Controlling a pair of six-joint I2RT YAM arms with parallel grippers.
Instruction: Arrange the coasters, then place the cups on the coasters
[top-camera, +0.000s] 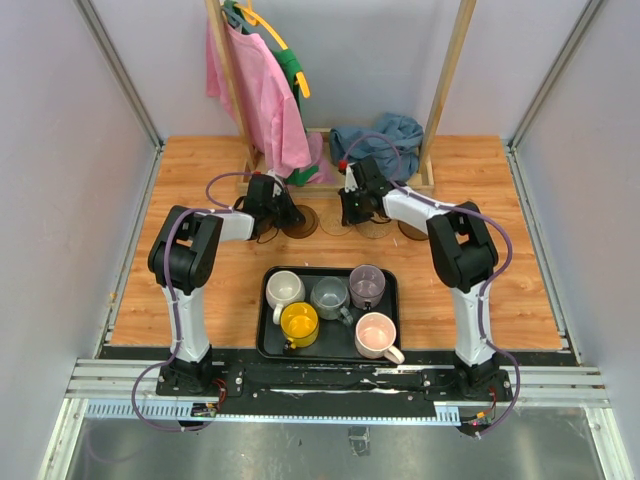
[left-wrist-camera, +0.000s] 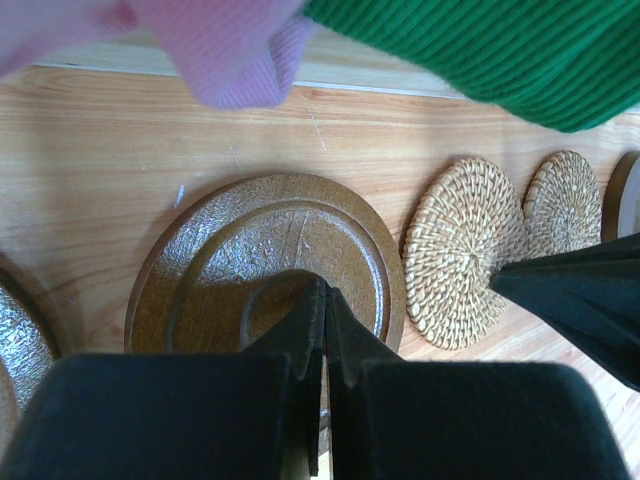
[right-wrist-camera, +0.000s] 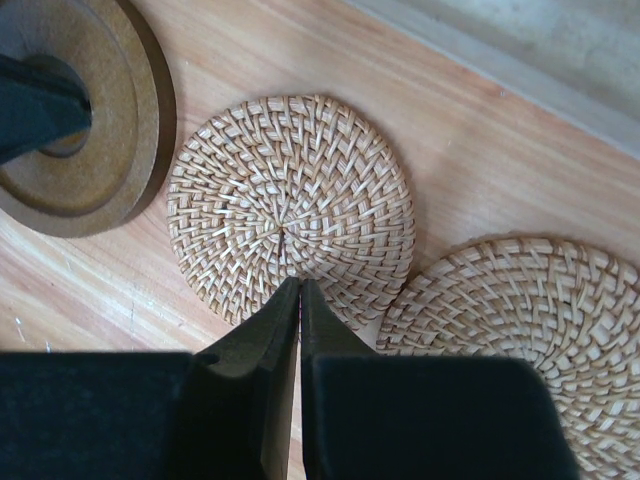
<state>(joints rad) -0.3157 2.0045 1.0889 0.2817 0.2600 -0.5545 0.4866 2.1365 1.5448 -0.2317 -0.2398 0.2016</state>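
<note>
**A:** Start wide. How is the table (top-camera: 520, 290) laid out?

**B:** A black tray (top-camera: 268, 345) sits near the arm bases with all five cups in it. The white cup (top-camera: 284, 289), grey cup (top-camera: 329, 296) and purple cup (top-camera: 367, 285) are at the back. The yellow cup (top-camera: 299, 322) and pink cup (top-camera: 375, 333) are in front. None is on a coaster yet, and I'd guess they are parked there until the row is settled.

**A:** And the coasters?

**B:** They lie flat in a line on the far side, just before the clothes rack (top-camera: 447, 90). The left wrist view shows a dark brown coaster (left-wrist-camera: 265, 265) and a second dark one (left-wrist-camera: 20, 340) at its left. To its right come the first woven coaster (left-wrist-camera: 462, 250) and the second woven coaster (left-wrist-camera: 562, 205). A last dark coaster (left-wrist-camera: 625, 195) shows at the frame edge.

**A:** Evenly spaced?

**B:** Not quite. The two woven ones meet at their rims, or nearly, and I cannot tell which. That is probably why both arms reach out there.

**A:** What about the jaws?

**B:** Both are pinched shut with nothing between them. The left gripper (left-wrist-camera: 322, 300) has its tip over the middle of the dark brown coaster. The right gripper (right-wrist-camera: 298, 290) has its tip at the first woven coaster's near rim.

**A:** Why closed?

**B:** Thin discs give little to grasp, so a closed tip likely serves as a pusher to slide them apart
</note>
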